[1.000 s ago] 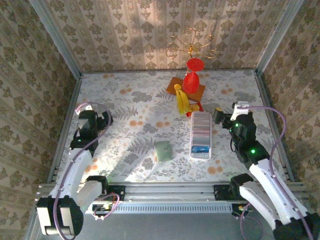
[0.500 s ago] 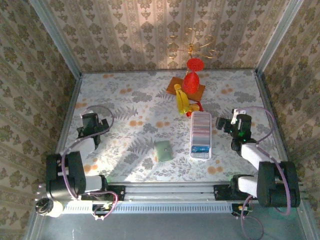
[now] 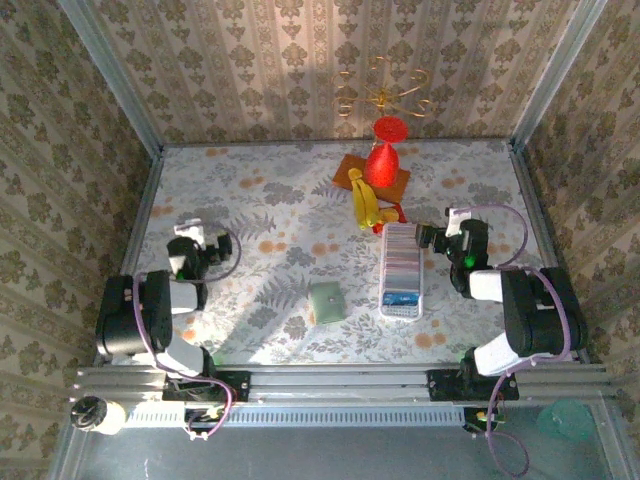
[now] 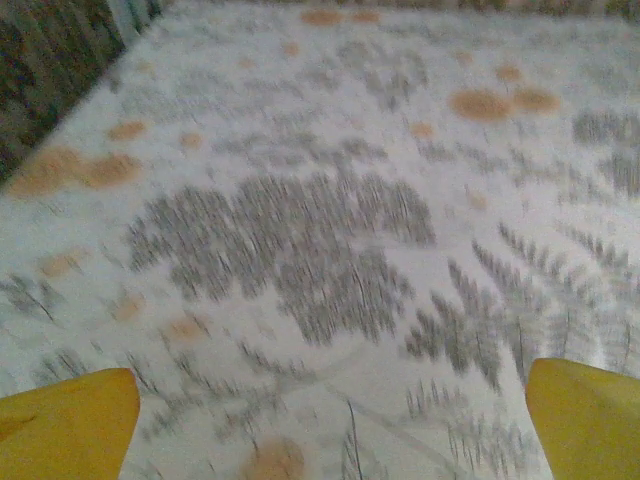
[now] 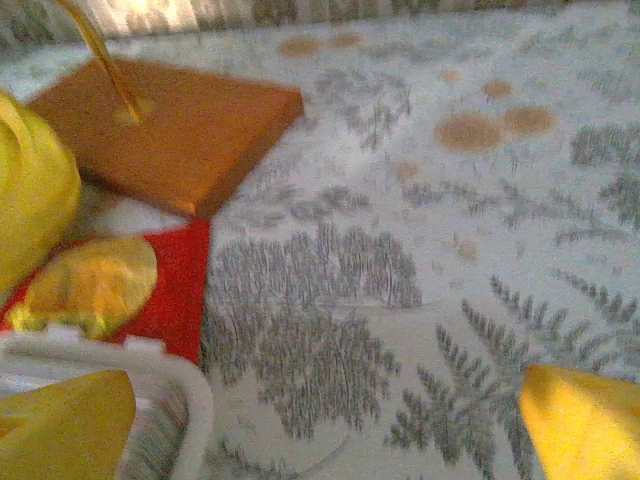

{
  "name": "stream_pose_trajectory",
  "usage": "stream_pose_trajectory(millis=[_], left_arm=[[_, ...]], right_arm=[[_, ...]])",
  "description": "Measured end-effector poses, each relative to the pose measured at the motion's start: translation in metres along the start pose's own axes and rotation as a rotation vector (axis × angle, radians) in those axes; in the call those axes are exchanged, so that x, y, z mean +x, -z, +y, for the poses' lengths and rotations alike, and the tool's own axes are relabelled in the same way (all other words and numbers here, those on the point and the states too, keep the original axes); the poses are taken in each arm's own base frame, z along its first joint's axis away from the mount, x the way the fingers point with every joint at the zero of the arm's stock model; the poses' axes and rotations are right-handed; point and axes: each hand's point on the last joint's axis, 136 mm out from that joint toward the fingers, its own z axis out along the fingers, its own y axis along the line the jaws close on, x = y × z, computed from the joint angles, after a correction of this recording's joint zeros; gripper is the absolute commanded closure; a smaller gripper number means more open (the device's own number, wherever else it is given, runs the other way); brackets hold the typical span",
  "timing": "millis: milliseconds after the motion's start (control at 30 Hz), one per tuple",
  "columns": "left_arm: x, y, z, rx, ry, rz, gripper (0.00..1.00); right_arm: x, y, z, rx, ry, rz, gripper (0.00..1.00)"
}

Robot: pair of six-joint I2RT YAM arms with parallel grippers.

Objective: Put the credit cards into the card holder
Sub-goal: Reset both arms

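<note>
The credit cards point(image 3: 402, 258) lie as a striped row in a long white tray point(image 3: 384, 290), with a blue one point(image 3: 402, 298) at its near end. The sage-green card holder point(image 3: 326, 301) rests flat on the cloth, left of the tray. My left gripper point(image 3: 210, 245) lies low at the table's left, well away from both; its yellow fingertips point(image 4: 65, 425) stand wide apart over bare cloth, so the left gripper point(image 4: 330, 435) is open. My right gripper point(image 3: 432, 238) sits just right of the tray's far end; the right gripper point(image 5: 330, 435) is open with nothing between its fingers point(image 5: 585, 425).
A red cone-shaped object point(image 3: 381, 160) stands on a wooden board point(image 3: 350, 172) at the back centre, a yellow item point(image 3: 365, 205) leaning in front of it. The tray's corner point(image 5: 185, 385) and a red base point(image 5: 175, 290) lie close to my right gripper. Metal rails edge the table.
Both arms have lowered toward the table. The right gripper has shifted left, closer to the tray's far end. Both grippers have stayed open.
</note>
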Motion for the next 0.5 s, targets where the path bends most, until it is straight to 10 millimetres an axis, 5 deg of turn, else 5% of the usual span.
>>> stream_pose_trajectory(millis=[67,267,500], left_arm=[[0.012,-0.001,-0.002,-0.020,-0.023,0.039,0.00],[-0.032,-0.011,-0.010,-0.057,-0.072,-0.074,0.00],[-0.033,-0.010,-0.005,-0.104,-0.093,-0.076,0.00]], right_arm=[[0.002,-0.001,-0.001,0.008,0.003,0.000,0.00],[-0.004,-0.001,-0.002,0.020,0.005,-0.022,0.00],[-0.005,-0.001,-0.002,0.028,0.012,-0.027,0.00]])
